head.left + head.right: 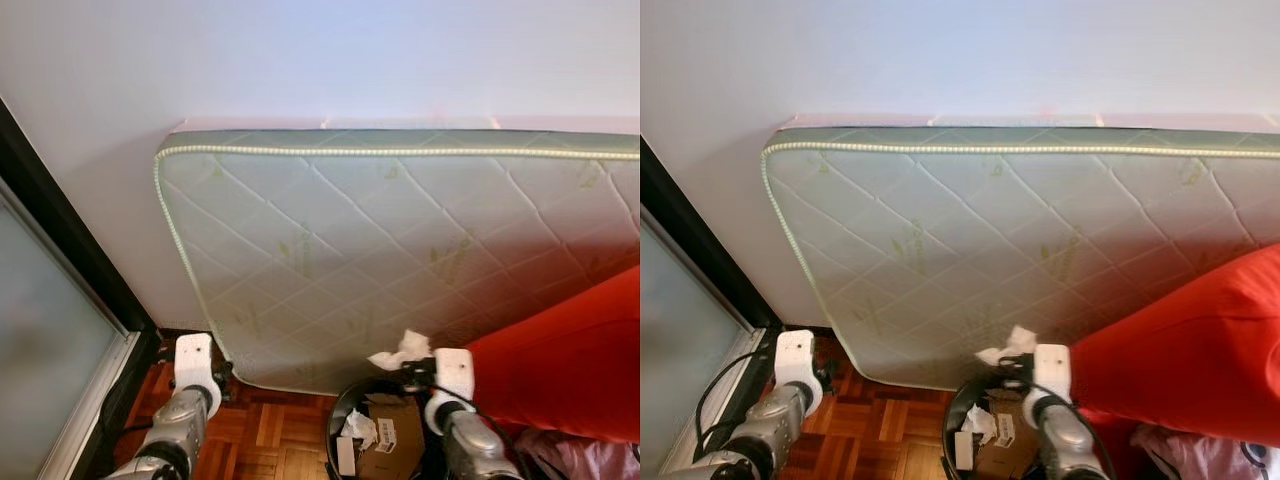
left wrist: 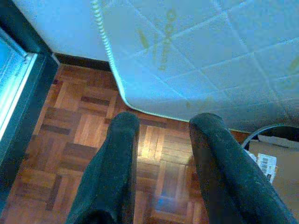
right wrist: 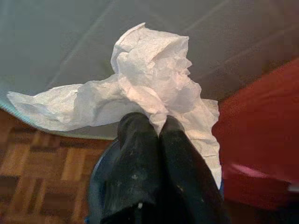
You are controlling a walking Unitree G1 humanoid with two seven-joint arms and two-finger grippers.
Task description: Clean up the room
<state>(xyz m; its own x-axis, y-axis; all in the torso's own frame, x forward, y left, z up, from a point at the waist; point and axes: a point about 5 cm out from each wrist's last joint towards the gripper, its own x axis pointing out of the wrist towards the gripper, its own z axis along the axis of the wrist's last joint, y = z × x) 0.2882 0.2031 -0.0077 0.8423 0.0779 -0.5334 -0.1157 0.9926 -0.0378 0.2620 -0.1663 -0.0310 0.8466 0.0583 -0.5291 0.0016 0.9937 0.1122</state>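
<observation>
Tissue [image 3: 154,79] is pinched tight in the right tool [image 3: 159,123], crumpled and held right above the rim of the black bin [image 1: 335,415], which already has cardboard and a few paper scraps in it. Best move is probably to ease the wad further over the middle of the opening before letting go, since a loose tail hangs off to one side and could catch the rim. Left tool [image 2: 161,140] hovers over the parquet floor [image 2: 84,116] with its fingers spread apart, holding nothing. Room is tight: the quilted mattress [image 1: 400,240] leans on the wall just behind the bin, and a red cushion [image 1: 570,350] crowds the right side.
</observation>
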